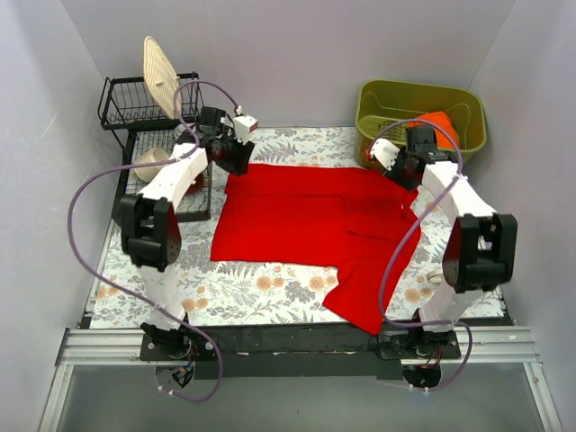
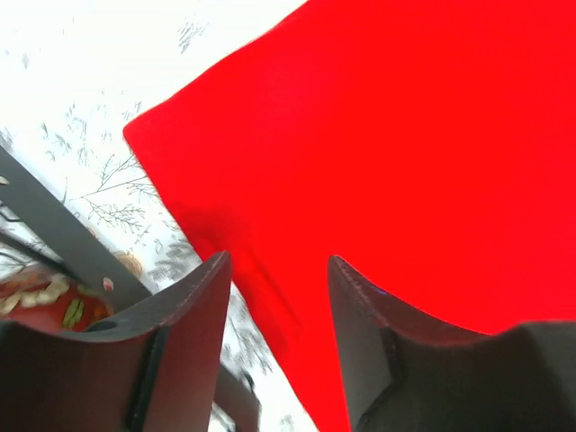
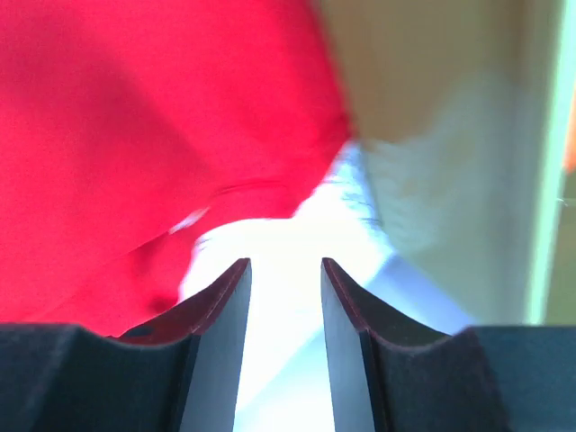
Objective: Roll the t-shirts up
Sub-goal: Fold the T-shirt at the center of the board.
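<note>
Bright red t-shirt (image 1: 306,225) lies spread flat on the desk (image 1: 252,288). Left fingers (image 2: 193,315) sit parted over its far corner, right fingers (image 3: 225,306) parted just off its edge, both empty.

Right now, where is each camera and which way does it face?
Top external: above, behind the bases, looking down on table, red tee, basket; left arm and right arm show.
Left wrist: on the left arm, looking past the left end effector at the tee's corner by the rack; fingers show.
Right wrist: on the right arm, looking past the right end effector at the tee's edge; fingers show.
Shared: the tee, in all three.
</note>
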`<state>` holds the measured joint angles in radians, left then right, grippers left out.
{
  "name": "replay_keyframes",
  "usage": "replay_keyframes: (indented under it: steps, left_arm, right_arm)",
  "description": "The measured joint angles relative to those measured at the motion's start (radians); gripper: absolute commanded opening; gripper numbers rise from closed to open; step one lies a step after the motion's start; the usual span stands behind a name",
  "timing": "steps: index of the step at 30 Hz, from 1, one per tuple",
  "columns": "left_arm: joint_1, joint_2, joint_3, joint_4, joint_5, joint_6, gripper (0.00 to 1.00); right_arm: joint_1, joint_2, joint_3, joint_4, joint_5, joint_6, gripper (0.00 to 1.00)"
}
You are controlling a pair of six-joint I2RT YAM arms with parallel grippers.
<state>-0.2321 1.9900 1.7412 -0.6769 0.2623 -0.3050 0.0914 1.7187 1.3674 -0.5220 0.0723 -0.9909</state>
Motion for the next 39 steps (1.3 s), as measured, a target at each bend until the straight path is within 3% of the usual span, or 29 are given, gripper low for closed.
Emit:
replay_keyframes:
  steps: [4,8,16,23,24,26,32,39]
  left_arm:
    - [0.0,-0.175,-0.076,-0.025,0.096,0.016,0.49]
    - [-0.002,-0.247,-0.147,-0.038,0.16,0.017,0.49]
    - [-0.002,-0.256,-0.34,-0.078,0.193,0.037,0.49]
    - [-0.002,-0.301,-0.431,-0.073,0.23,0.03,0.49]
    - [-0.002,-0.307,-0.44,-0.064,0.238,0.027,0.49]
    - [-0.002,-0.329,-0.47,-0.05,0.246,0.021,0.48]
    - [0.001,-0.394,-0.558,-0.042,0.243,0.019,0.49]
    - [0.015,-0.442,-0.615,-0.03,0.233,0.028,0.49]
  right_arm:
    - [0.0,-0.199,-0.134,-0.144,-0.195,-0.041,0.56]
    - [0.046,-0.415,-0.301,-0.297,-0.355,-0.146,0.57]
    - [0.437,-0.617,-0.575,-0.47,-0.46,-0.385,0.52]
    - [0.74,-0.694,-0.62,-0.5,-0.47,-0.445,0.52]
    - [0.782,-0.721,-0.626,-0.5,-0.474,-0.45,0.44]
    - [0.845,-0.777,-0.647,-0.518,-0.487,-0.486,0.42]
    - [0.898,-0.796,-0.757,-0.705,-0.491,-0.64,0.4]
    - [0.899,-0.79,-0.83,-0.731,-0.456,-0.788,0.43]
